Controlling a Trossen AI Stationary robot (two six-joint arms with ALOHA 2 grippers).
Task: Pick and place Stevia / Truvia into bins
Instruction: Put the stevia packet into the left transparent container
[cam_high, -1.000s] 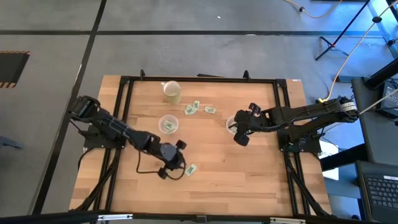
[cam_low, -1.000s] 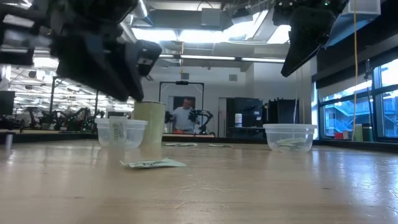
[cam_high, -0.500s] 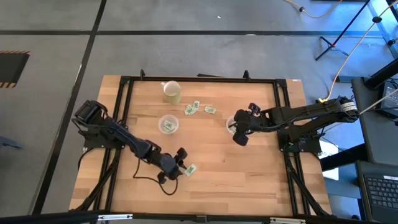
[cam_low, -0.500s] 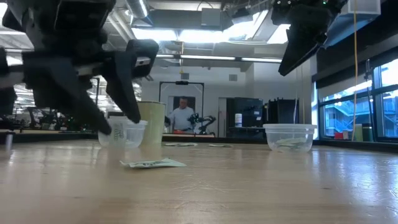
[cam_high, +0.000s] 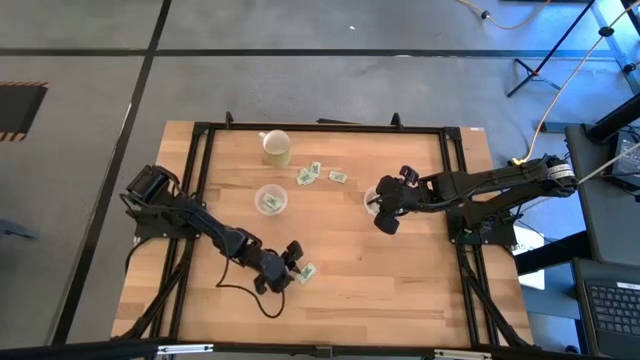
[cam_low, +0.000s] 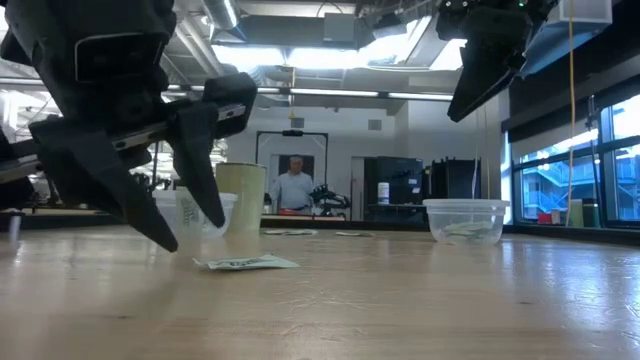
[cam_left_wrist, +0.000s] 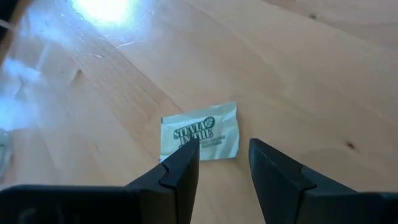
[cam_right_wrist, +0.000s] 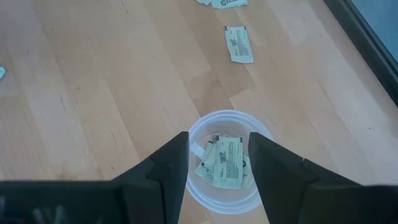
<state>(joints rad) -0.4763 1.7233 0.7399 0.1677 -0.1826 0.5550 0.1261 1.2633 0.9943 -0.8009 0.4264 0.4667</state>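
A pale green paper Stevia packet (cam_left_wrist: 200, 132) lies flat on the wooden desk (cam_high: 400, 270). The left hand (cam_left_wrist: 221, 163) hovers just over it, fingers parted, empty. The right hand (cam_right_wrist: 217, 158), open and empty, hangs above a clear round plastic cup (cam_right_wrist: 225, 162) holding packets.

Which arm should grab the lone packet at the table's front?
Left. The left pincer hangs open right over that packet, which lies flat and untouched. The right pincer hangs open above its cup, far off.
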